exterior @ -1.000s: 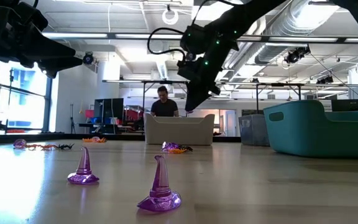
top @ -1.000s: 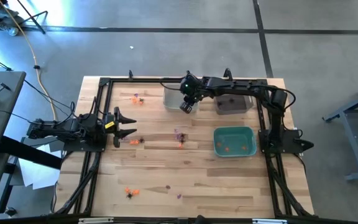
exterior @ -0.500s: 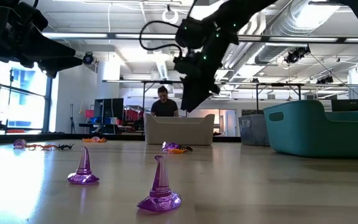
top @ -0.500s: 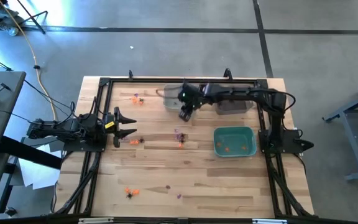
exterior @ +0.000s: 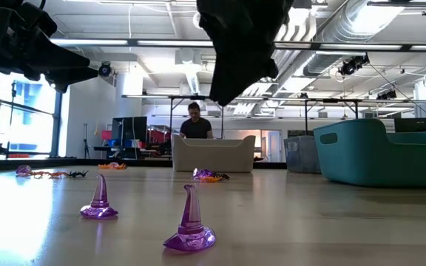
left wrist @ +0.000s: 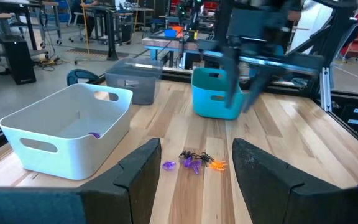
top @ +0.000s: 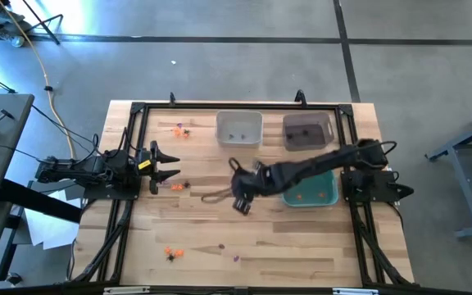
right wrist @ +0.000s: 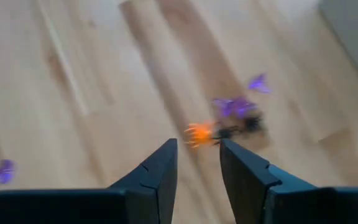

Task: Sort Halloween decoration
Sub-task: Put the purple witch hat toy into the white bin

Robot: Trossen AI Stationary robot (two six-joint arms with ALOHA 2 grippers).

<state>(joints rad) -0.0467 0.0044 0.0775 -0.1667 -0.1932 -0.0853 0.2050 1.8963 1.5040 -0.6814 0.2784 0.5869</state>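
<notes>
- Partly sorted. The teal bin [top: 308,193] has a few orange trinkets in it; the white bin [top: 239,128] shows a purple one [left wrist: 94,134] in the left wrist view; the dark bin [top: 308,131] has something small and dark inside, cannot tell what.
- Plenty left on the tabletop [top: 301,246]: a mixed cluster [left wrist: 195,161] of purple, black and orange pieces mid-tabletop, just under the right end effector [top: 241,203].
- More loose bits: an orange/black pair near the far left corner [top: 179,129], another by the left end effector [top: 177,186], an orange/black group at the near left edge [top: 171,252], and a purple one [top: 236,257] near the front.
- The low view shows two purple witch hats [exterior: 189,223] upright on the tabletop, unsorted.
- Right end effector: over the middle of the tabletop, fingers slightly apart with a narrow gap, nothing between them; the right wrist view shows it aimed at the orange piece [right wrist: 199,132] of the cluster, above it, not touching.
- Left end effector [top: 164,165]: parked at the left side, fingers partly open, empty.
- Judgement: well under half done; the next pick looks like the purple piece near the front.
</notes>
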